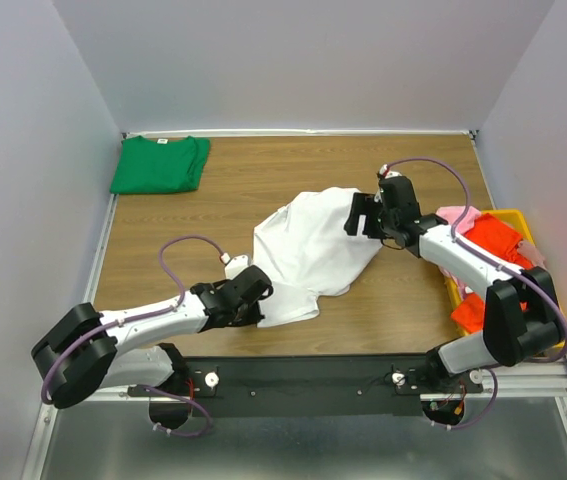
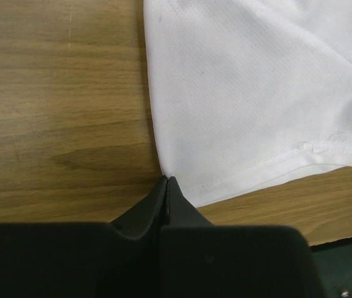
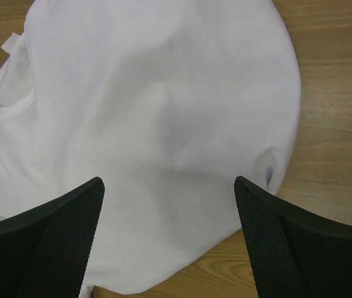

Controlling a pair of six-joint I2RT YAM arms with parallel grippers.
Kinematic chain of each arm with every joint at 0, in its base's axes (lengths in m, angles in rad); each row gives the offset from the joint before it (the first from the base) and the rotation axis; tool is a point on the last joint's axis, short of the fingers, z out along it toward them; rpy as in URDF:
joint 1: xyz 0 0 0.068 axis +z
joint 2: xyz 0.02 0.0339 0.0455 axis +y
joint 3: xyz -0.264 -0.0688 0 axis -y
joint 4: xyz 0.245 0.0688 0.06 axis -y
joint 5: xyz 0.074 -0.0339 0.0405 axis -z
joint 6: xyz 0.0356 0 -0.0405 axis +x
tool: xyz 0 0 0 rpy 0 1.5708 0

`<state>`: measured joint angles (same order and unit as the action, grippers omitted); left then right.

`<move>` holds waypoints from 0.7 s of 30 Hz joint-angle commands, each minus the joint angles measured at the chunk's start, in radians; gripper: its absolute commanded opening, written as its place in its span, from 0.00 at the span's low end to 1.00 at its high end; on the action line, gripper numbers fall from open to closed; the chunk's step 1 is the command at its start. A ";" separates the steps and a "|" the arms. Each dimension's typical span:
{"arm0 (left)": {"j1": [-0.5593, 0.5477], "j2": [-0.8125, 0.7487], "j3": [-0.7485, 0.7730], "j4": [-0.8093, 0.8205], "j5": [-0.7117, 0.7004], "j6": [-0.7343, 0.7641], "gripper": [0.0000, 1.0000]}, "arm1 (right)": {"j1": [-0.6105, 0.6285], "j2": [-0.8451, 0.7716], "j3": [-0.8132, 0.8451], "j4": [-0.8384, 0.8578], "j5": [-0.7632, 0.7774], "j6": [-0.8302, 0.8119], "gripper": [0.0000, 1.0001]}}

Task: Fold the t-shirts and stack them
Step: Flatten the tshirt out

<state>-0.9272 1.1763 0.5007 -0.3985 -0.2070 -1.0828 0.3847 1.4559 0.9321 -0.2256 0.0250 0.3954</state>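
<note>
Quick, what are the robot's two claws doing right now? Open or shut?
Left gripper: shut, pinching a corner of the white t-shirt.
Right gripper: open over it, holding nothing.

white t-shirt (image 2: pixel 250 93): matt fine-knit cloth | table (image 2: pixel 58 93): smooth wood (laminate, perhaps)

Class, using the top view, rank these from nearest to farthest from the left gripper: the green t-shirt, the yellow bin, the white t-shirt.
1. white t-shirt, table centre, its near corner pinched by the left gripper.
2. green t-shirt, folded, far left corner.
3. yellow bin, right edge of the table.
</note>
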 commanded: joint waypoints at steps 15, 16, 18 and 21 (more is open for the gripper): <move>0.319 0.052 0.676 0.006 -0.059 0.543 0.00 | 0.002 -0.215 -0.156 -0.001 -0.046 0.026 0.92; 0.336 0.060 0.700 0.015 -0.040 0.572 0.00 | 0.000 -0.223 -0.164 -0.003 -0.054 0.031 0.92; 0.366 0.089 0.757 0.027 0.003 0.638 0.00 | 0.002 -0.230 -0.182 -0.001 -0.075 0.043 0.91; 0.430 0.111 0.789 0.042 0.063 0.687 0.00 | 0.002 -0.223 -0.207 0.000 -0.118 0.082 0.91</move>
<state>-0.5415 1.2495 1.2648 -0.3645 -0.2520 -0.5480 0.3847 1.2331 0.7639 -0.2249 -0.0227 0.4282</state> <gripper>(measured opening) 0.004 0.915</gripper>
